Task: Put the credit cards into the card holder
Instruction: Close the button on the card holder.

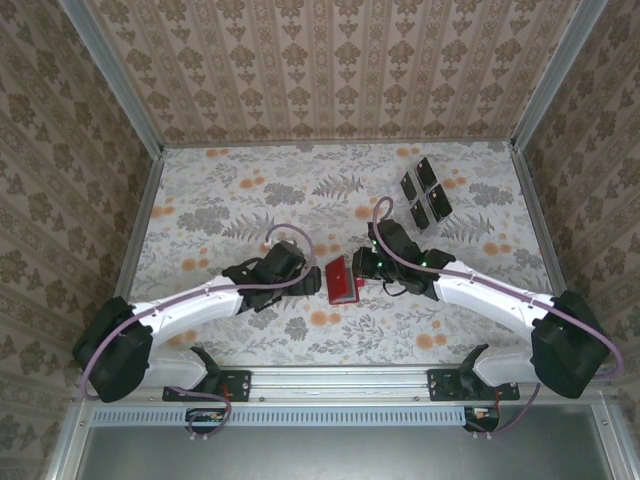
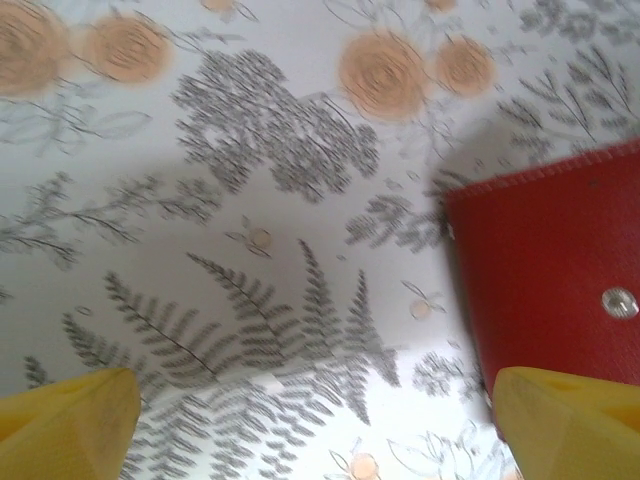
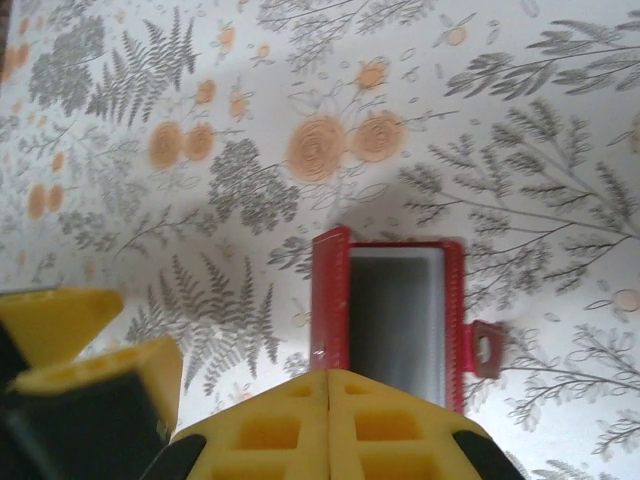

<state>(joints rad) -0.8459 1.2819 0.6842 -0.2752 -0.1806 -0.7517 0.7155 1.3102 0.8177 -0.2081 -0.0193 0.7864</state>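
The red card holder (image 1: 343, 280) lies at mid-table between the two grippers. In the right wrist view its cover (image 3: 330, 295) stands up along the left side and the greyish inner pocket (image 3: 395, 320) is exposed. My right gripper (image 3: 328, 420) has its yellow fingers pressed together at the foot of that cover. My left gripper (image 2: 315, 430) is wide open over the tablecloth, and its right finger (image 2: 570, 425) overlaps the edge of the card holder (image 2: 550, 260). Several dark credit cards (image 1: 425, 193) lie in a cluster at the back right, away from both grippers (image 1: 312, 283) (image 1: 366, 266).
A floral cloth (image 1: 230, 200) covers the table, which is walled on three sides with patterned paper. A red snap tab (image 3: 487, 350) sticks out from the holder's right side. The left gripper's yellow finger (image 3: 60, 325) shows at the right wrist view's lower left.
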